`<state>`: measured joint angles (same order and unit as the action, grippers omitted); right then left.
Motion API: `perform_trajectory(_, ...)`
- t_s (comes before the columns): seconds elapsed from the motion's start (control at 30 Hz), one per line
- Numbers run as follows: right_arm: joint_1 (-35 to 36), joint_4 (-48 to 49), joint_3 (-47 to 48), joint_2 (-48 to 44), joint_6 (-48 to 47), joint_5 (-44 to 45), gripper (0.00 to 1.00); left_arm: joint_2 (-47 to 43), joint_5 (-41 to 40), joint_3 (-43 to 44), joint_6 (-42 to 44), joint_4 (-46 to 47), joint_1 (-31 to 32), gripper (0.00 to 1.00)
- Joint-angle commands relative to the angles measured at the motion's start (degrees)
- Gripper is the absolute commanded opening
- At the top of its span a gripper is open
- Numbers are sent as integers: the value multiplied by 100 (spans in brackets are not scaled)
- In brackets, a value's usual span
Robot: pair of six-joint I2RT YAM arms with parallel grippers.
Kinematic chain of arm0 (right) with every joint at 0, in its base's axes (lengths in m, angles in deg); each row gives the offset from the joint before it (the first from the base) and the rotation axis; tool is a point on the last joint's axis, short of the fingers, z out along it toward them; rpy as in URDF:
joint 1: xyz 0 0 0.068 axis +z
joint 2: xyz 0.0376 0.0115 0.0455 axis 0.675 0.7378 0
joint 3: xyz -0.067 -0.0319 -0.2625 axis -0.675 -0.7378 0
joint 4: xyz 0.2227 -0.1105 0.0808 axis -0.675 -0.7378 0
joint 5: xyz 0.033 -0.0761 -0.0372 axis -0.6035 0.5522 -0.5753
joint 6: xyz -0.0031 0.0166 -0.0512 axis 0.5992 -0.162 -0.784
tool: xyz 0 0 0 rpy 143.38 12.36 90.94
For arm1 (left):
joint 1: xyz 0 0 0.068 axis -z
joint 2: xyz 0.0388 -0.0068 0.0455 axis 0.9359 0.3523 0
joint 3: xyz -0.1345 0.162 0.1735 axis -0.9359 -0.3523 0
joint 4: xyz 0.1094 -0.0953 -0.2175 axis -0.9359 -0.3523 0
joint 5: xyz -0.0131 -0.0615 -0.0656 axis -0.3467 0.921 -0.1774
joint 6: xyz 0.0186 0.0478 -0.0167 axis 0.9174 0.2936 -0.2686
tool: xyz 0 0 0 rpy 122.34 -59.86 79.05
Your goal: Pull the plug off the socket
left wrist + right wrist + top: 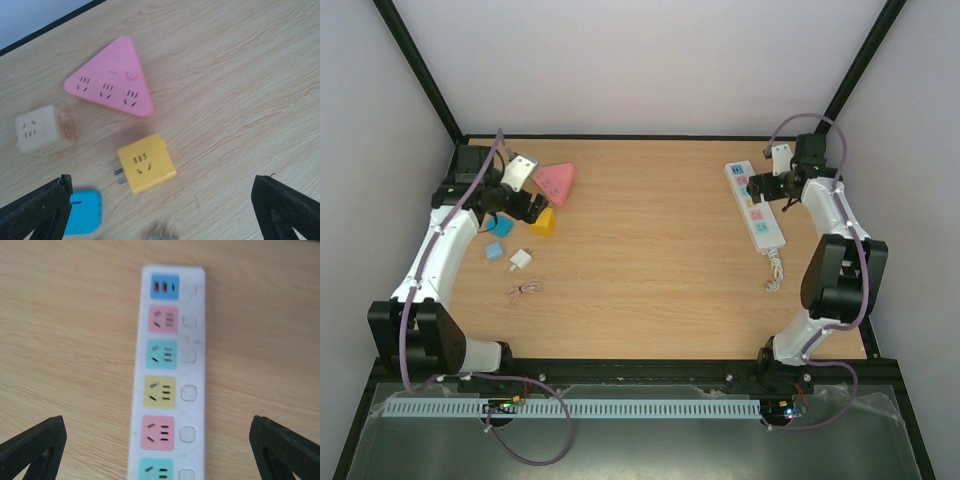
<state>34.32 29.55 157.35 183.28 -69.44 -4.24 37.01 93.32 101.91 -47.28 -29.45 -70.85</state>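
Observation:
The socket, a long white power strip (pixel 756 205) with coloured outlet patches, lies at the right of the table and fills the right wrist view (pixel 167 375). No plug sits in it. The plug, a small white adapter (pixel 521 260), lies on the table at the left, its thin pinkish cable (pixel 524 290) bundled just in front of it. My right gripper (pixel 767 188) hovers over the strip, wide open and empty (pixel 157 440). My left gripper (pixel 520 205) hovers over the toy adapters, wide open and empty (pixel 161 200).
Under the left gripper lie a pink triangle (pixel 112 82), a yellow cube (pixel 146 162), a cream cube (pixel 44 129) and a blue piece (pixel 82 211). Grey prongs (pixel 162 234) show at the bottom edge. The strip's curled cord (pixel 775 270) trails toward me.

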Motion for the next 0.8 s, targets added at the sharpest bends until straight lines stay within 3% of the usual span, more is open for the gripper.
perform_trajectory(0.0, 155, -391, 199, -640, 515, -672, 98, -46, -725, 132, -840, 321, 595, 100)
perform_trajectory(0.13, 391, 46, -214, -1278, 1127, -1136, 98, -53, -965, 99, -1263, 500, 1102, 99)
perform_trajectory(0.33, 686, 1277, -1439, -2376, 2125, -1581, 98, -51, -683, -60, -1739, 664, 1149, 100)
perform_trajectory(0.43, 779, 1457, -1994, -2676, 2155, -1801, 98, -184, -637, -359, -1756, 800, 1132, 100)
perform_trajectory(0.77, 795, 1883, -3237, -3168, 1921, -1521, 98, -479, -265, -1349, -1612, 1147, 279, 99)
